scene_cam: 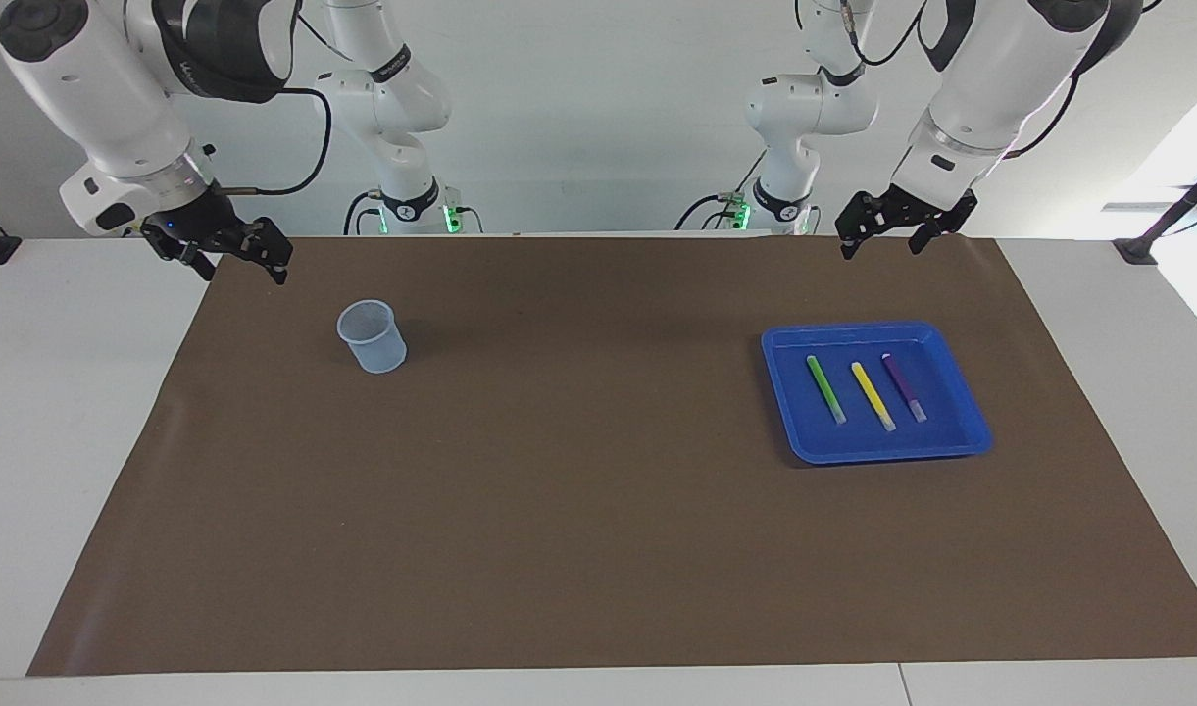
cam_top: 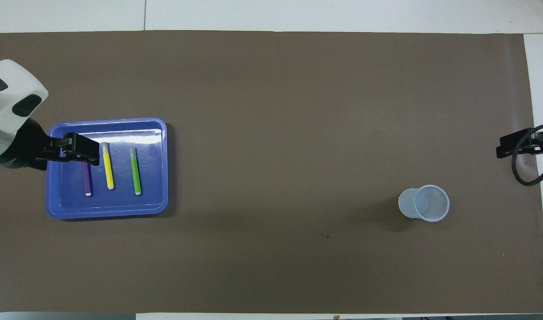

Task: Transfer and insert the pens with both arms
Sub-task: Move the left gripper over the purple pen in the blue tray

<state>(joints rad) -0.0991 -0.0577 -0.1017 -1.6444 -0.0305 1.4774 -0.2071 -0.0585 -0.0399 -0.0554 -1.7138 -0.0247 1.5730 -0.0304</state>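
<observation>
left hand [scene_cam: 890, 231] hangs in the air over the blue tray, fingers spread apart, nothing in them; in the overhead view it covers the top of the purple pen but the facing view shows it well above, not touching. right hand [scene_cam: 227, 251] waits over the mat's corner at the right arm's end, fingers apart too, empty. next out from the robots, the translucent cup [scene_cam: 373, 336] stands upright on the mat toward the right arm's end, mouth open upward, looks light and likely to tip if bumped. the blue tray [scene_cam: 963, 443] sits toward the left arm's end, all three pens lying flat in it, side by side, apart from each other and roughly parallel: green pen [scene_cam: 825, 388], yellow pen [scene_cam: 872, 395], purple pen [scene_cam: 904, 387], pale ends pointing away from the robots. the pens look light, stiff, smooth and round, so probably roll or slip; best taken across the middle of the barrel, and the gaps between them look just enough for a finger. the tray's raised rim is low but limits a sideways approach, so come straight down. middle of the counter between tray and cup is open room for a handover, and the mat edges are well apart from both things.
</observation>
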